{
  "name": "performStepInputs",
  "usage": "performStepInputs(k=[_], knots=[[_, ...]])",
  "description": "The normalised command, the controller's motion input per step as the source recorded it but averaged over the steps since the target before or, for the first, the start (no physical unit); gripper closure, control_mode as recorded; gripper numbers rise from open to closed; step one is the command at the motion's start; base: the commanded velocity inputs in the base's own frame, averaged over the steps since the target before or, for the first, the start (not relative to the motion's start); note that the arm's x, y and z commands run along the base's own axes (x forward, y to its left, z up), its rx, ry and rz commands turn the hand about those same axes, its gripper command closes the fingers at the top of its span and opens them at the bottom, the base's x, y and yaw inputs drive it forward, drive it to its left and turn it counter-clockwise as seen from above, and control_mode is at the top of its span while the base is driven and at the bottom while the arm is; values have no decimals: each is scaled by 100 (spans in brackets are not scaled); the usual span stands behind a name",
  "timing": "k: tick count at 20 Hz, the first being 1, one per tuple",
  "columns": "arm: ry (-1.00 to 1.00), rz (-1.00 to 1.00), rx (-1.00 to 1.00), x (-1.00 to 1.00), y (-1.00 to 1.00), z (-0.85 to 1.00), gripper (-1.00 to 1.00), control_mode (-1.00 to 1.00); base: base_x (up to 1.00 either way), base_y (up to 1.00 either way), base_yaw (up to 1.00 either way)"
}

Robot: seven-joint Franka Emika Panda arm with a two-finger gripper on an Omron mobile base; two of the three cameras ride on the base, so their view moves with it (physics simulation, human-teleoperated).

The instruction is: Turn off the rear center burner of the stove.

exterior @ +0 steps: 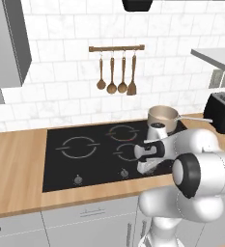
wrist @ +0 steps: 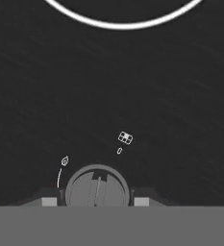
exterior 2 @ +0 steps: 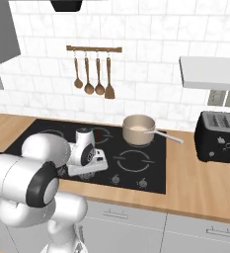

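Gripper [wrist: 97, 201] straddles knob [wrist: 97, 186] on stove [exterior: 61, 173] — fingers either side (contact unclear); rear center burner [exterior: 122, 131] red-tinged.

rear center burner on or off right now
On, it seems: the rear center burner ring is tinged red, unlike the all-grey rings on the stove.

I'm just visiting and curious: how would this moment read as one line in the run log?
gripper: astride a grey stove knob, grip unclear | rear center burner: ring tinged red | saucepan: on stove, rear right
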Motion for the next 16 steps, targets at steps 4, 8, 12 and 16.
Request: performStepInputs(k=[4, 8, 12, 16], knots=[[-3, -52, 3, -25, 0, -20, 100, -100, 0, 0, 0], [-4, -51, 4, -25, 0, -17, 100, -100, 0, 0, 0], [-3, -48, 3, -22, 0, -18, 100, -100, 0, 0, 0], [-3, -45, 2, -19, 0, -18, 100, -100, 0, 0, 0]])
